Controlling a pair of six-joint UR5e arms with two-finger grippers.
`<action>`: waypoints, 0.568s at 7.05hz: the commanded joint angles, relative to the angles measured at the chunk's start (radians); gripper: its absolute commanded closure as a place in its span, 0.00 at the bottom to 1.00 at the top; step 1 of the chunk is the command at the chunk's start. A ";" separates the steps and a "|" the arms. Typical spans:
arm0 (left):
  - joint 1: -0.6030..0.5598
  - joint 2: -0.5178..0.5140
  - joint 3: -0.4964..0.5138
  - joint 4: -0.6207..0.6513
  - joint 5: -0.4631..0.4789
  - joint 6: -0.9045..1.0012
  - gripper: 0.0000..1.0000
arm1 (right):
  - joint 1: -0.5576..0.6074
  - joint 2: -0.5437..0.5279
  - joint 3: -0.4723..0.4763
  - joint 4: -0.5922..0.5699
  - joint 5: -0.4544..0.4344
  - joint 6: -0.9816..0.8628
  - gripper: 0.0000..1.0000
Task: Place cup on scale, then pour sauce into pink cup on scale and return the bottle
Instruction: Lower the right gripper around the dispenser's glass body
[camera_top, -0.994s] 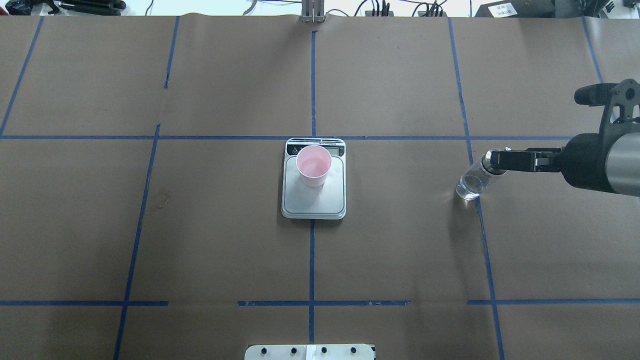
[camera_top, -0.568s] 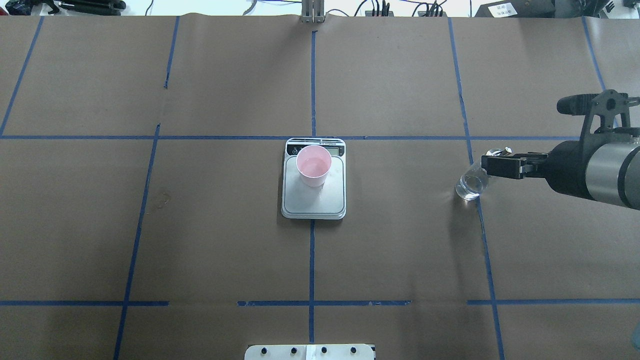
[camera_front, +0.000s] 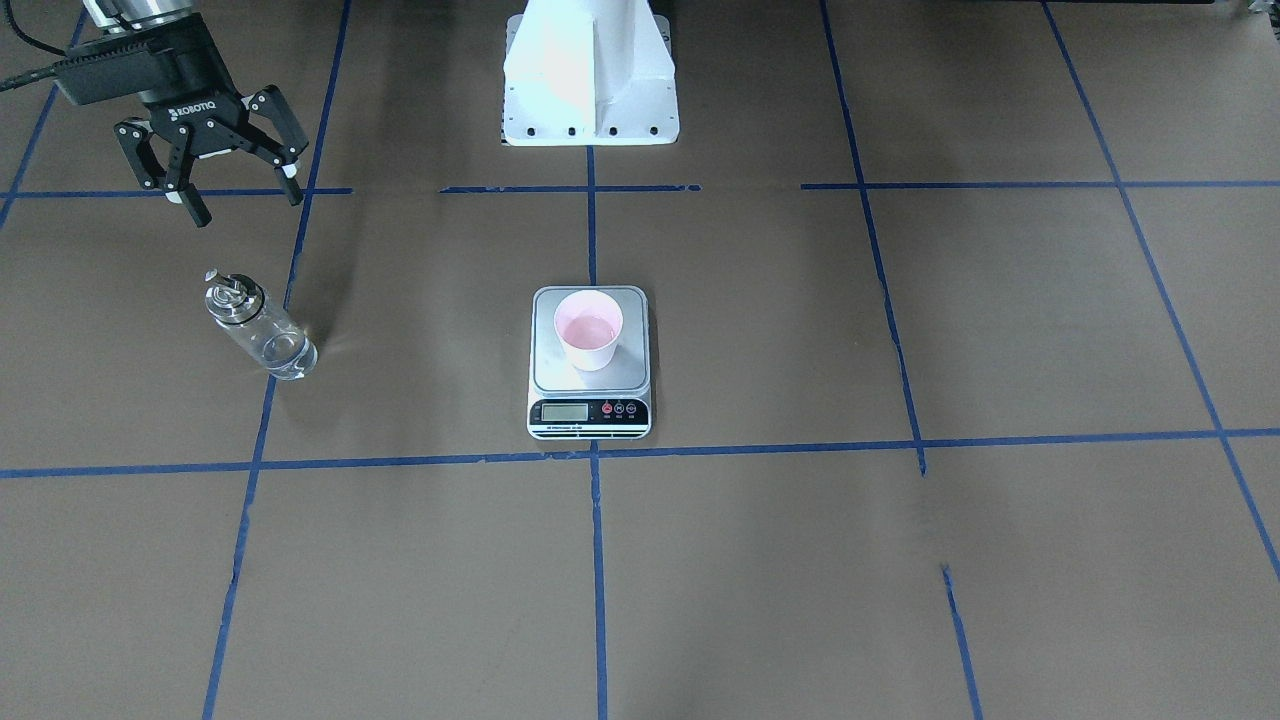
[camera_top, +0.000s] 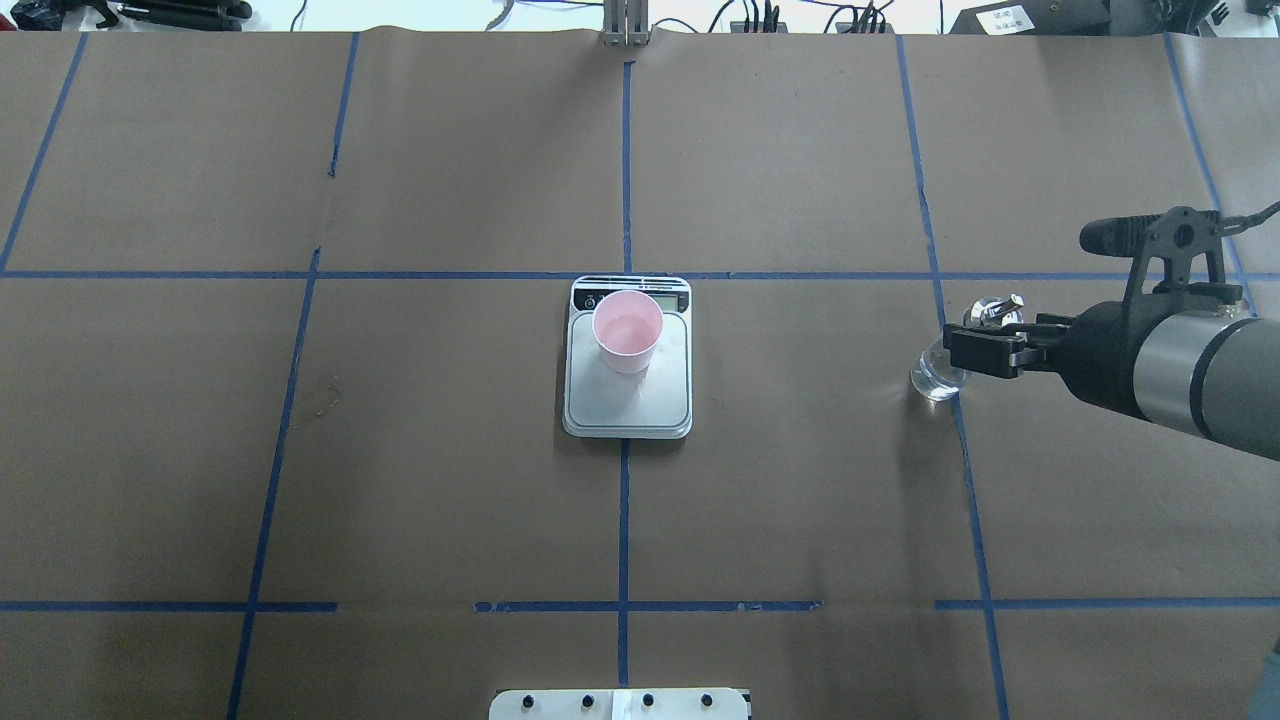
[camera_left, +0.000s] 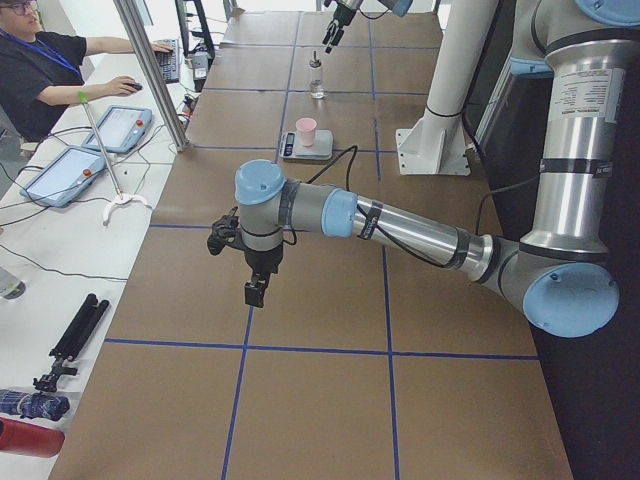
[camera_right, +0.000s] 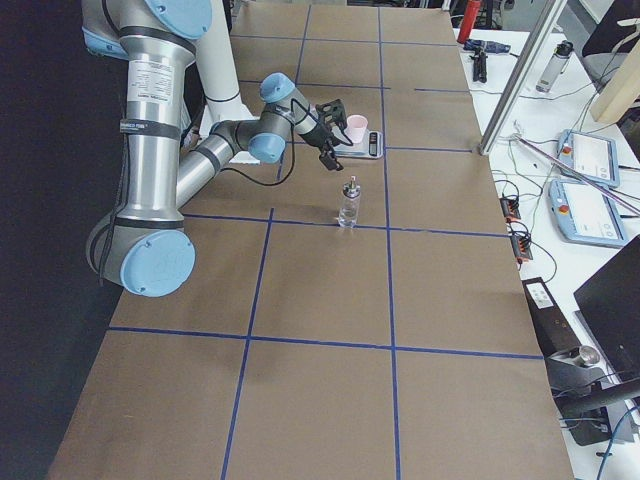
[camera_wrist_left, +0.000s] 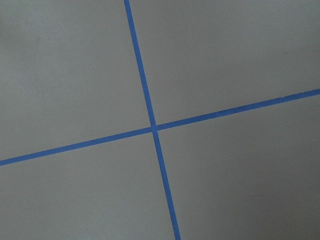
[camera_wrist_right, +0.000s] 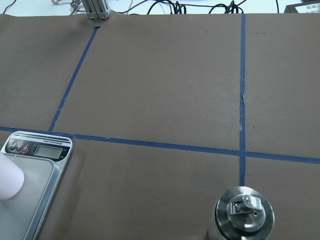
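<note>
The pale pink cup (camera_front: 588, 336) stands upright on the scale (camera_front: 556, 376), toward the display end of the steel platform (camera_top: 640, 405). On the robot's right, the clear glass bottle (camera_front: 260, 328) with its silver cap (camera_wrist_right: 244, 215) stands free and upright on a blue tape line (camera_top: 940, 372). My right gripper (camera_front: 245, 203) is open, holds nothing, and hangs above the bottle on the robot-base side, apart from it (camera_top: 957, 350). My left gripper (camera_left: 255, 292) shows only in the exterior left view, high over bare paper far from the scale; I cannot tell its state.
Brown paper with a blue tape grid covers the table. The white robot base (camera_front: 590, 70) stands behind the scale. A person (camera_left: 40, 70) sits at a side desk with tablets (camera_left: 120, 125) beyond the table's far edge.
My right gripper has drawn away from the bottle's cap, toward the robot's side of the table. The bottle, cup and scale have not moved.
</note>
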 joint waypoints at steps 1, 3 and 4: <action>0.000 -0.002 0.002 -0.002 0.000 0.000 0.00 | -0.019 0.000 0.000 0.000 -0.031 0.000 0.00; 0.000 -0.003 0.001 -0.002 0.000 0.000 0.00 | -0.054 0.000 -0.003 0.000 -0.084 0.001 0.00; 0.000 -0.003 0.001 0.000 0.000 0.000 0.00 | -0.080 0.000 -0.008 0.000 -0.121 0.002 0.00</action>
